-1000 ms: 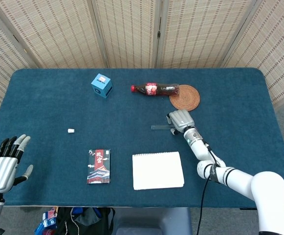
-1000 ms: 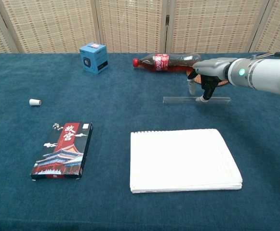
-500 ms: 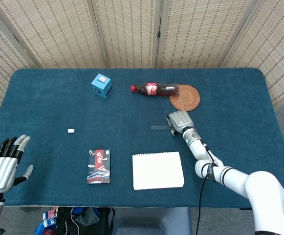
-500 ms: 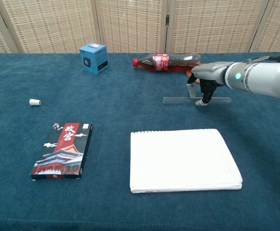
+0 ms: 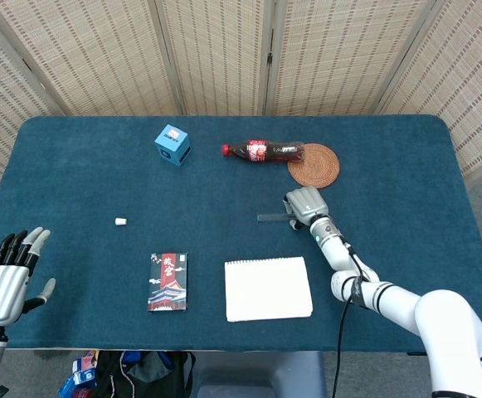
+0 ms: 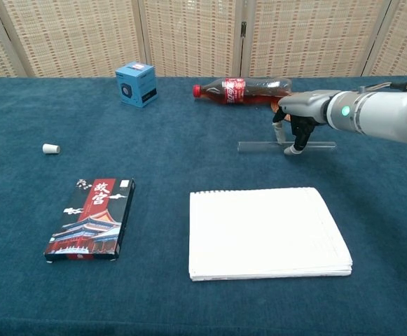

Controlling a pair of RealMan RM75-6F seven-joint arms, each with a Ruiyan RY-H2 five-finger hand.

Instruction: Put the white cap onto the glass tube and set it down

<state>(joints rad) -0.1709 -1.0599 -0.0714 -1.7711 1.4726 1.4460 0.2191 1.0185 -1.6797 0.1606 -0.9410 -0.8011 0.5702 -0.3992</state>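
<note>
The glass tube point(image 6: 259, 147) lies flat on the blue table, right of centre; in the head view the glass tube point(image 5: 270, 217) sticks out to the left from under my right hand point(image 5: 305, 203). In the chest view my right hand point(image 6: 298, 119) comes down on the tube's middle, thumb in front of it and a finger behind, pinching it while it still rests on the cloth. The small white cap point(image 5: 120, 221) lies alone at the left, also in the chest view as the white cap point(image 6: 50, 148). My left hand point(image 5: 4, 282) hovers open off the table's near-left corner, fingers spread.
A cola bottle point(image 6: 242, 89) lies on its side behind the tube, next to a woven coaster point(image 5: 314, 164). A blue box point(image 6: 136, 83) stands at the back. A white notepad point(image 6: 267, 232) and a dark illustrated box point(image 6: 92, 218) lie near the front edge.
My right hand has settled slightly lower and closer around the tube. The tube has barely moved. The left hand and the cap have stayed put.
</note>
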